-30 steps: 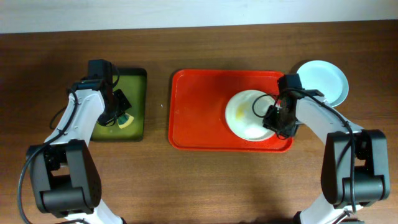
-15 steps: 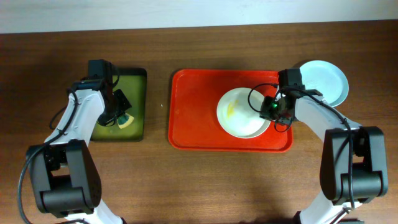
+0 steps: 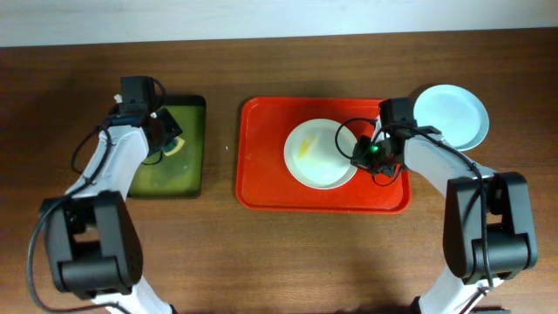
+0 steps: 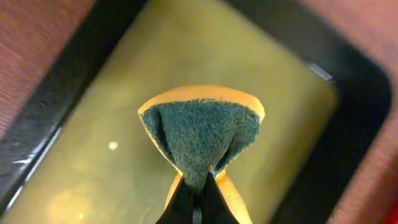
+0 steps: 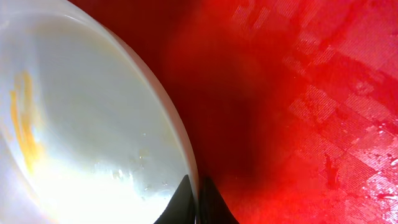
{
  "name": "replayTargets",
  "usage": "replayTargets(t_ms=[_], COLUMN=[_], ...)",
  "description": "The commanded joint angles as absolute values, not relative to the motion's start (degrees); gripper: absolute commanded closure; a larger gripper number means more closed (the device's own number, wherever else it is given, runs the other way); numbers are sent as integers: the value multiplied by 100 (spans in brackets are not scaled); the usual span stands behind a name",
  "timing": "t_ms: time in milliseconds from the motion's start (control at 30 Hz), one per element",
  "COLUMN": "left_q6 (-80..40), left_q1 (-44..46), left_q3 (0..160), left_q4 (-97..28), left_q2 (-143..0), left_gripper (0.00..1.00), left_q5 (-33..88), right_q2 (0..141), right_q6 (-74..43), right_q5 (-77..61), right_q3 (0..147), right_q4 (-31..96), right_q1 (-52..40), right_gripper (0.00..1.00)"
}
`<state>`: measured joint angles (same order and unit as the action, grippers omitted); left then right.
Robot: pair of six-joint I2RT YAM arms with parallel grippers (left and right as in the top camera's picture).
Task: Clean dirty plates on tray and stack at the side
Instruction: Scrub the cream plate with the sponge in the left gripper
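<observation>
We see the red tray (image 3: 261,170) mid-table (image 3: 261,253), long side running L-R. One white plate (image 3: 321,157) lies inside it, roughly centre and a bit toward the R half, with a yellowish smear (image 3: 303,146) on its L part. The smear also shows in the R wrist view as an orange-yellow streak at the far L. The right fingers (image 5: 212,208) are pinched nearly together on that plate's R rim. In the wrist view the tips meet right at the plate edge w/ the wet red tray floor beside them. We can't tell if the plate is lifted or flat on the tray. A 2nd plate (image 3: 450,116), pale mint, sits on the table just off the tray's upper R corner, behind the R arm; its rim is near the tray's edge, but we can't tell if they touch. On the L, well apart from the red tray, is a dark tray (image 3: 170,174) w/ a yellow-green inside. The left fingers (image 4: 181,208) are clamped on a sponge (image 4: 202,134), folding it so the green scrub side faces the cam, yellow foam around it. It's over the dark tray's upper part; contact w/ the tray floor we can't tell.
</observation>
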<state>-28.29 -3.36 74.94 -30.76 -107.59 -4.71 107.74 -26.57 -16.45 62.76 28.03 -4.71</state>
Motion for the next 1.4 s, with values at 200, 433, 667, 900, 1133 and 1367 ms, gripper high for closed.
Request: replayTargets(t_ms=[200, 433, 667, 900, 1133, 1367], left_q6=[-3011, -2250, -2228, -2626, -2622, -2609], left_q1=[-344, 45, 1894, 3118, 3395, 3170], left_q3=[7966, 8051, 8029, 8029, 8029, 8855], left_q4=[-3638, -4018, -3758, -2860, -3245, -4117], left_q2=[-11054, -10119, -10165, -11288, -11754, -11380], left_gripper=[100, 100, 100, 100, 100, 100], left_q5=[-464, 1085, 923, 620, -1468, -2021], right_q2=[10881, 10881, 10881, 10881, 10881, 10881], right_q6=[-2300, -1933, -2049, -2215, -2209, -2209], right_q5=[-1649, -1431, -1439, -1437, -1435, -1433], right_q3=[6204, 6204, 6204, 6204, 6204, 6204], right_q4=[2805, 2414, 2327, 2311, 2344, 2353], right_q1=[-637, -1372, -1380, -1380, -1380, -1380], right_gripper=[96, 96, 95, 95, 95, 95])
